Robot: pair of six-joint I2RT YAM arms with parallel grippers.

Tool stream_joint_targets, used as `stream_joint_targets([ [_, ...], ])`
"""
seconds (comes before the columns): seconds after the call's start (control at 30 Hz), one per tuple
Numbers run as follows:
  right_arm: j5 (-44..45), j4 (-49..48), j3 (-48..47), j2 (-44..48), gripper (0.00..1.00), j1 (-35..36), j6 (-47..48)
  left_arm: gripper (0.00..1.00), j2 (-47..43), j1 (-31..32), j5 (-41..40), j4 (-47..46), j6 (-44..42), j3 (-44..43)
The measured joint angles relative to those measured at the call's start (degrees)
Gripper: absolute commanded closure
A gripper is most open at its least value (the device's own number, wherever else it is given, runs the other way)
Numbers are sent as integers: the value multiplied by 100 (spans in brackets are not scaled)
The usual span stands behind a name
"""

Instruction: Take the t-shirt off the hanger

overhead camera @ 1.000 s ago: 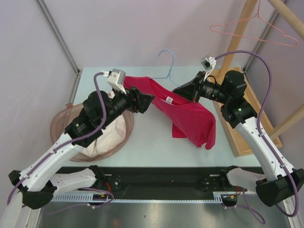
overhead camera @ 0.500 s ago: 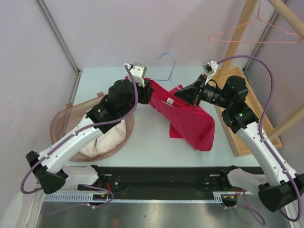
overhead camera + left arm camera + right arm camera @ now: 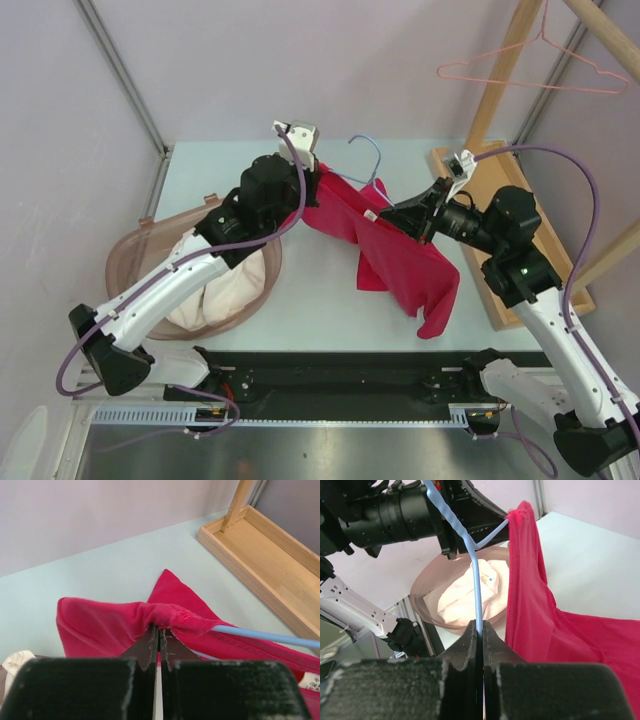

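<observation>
The red t-shirt [image 3: 400, 262] hung between the two arms above the pale table [image 3: 310, 300], stretched from a bunched shoulder on the left to a loose tail on the right. Whether that tail touched the tabletop could not be told from overhead.

The left gripper [image 3: 159, 630] had its fingers pressed together on a fold of shirt fabric, just beside the point where one light-blue arm of the hanger [image 3: 368, 152] poked out of the cloth. From above, its fingertips were hidden under its own wrist and camera mount.

The right gripper [image 3: 480, 628] was clamped on the hanger's wire just below the twisted neck, close to the collar and its white label [image 3: 370, 214]. Only the hook, the neck and parts of both arms showed. The rest of the frame lay inside the shirt, and how far it was seated there was hard to make out.

A brown mesh basket [image 3: 128, 262] sat at the table's left edge, partly covered by the left arm, with pale cloth [image 3: 225, 292] inside. A wooden tray [image 3: 280, 555] stood at the right, and a pink hanger [image 3: 540, 72] hung above it, cut off by the frame.
</observation>
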State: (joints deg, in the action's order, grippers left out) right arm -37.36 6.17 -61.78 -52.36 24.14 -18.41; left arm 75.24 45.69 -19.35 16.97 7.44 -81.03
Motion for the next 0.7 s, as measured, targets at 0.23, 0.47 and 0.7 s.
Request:
stream_joint_targets([
  [0.23, 306, 358, 437, 660, 100, 2, 162, 100, 155, -13, -55, -144, -20, -107],
  [0.47, 579, 643, 826, 1226, 100, 0, 238, 100, 219, -13, -221, -428, -177, -142],
  [0.7, 793, 791, 977, 1849, 100, 0, 269, 100, 568, -66, -289, -538, -343, -354],
])
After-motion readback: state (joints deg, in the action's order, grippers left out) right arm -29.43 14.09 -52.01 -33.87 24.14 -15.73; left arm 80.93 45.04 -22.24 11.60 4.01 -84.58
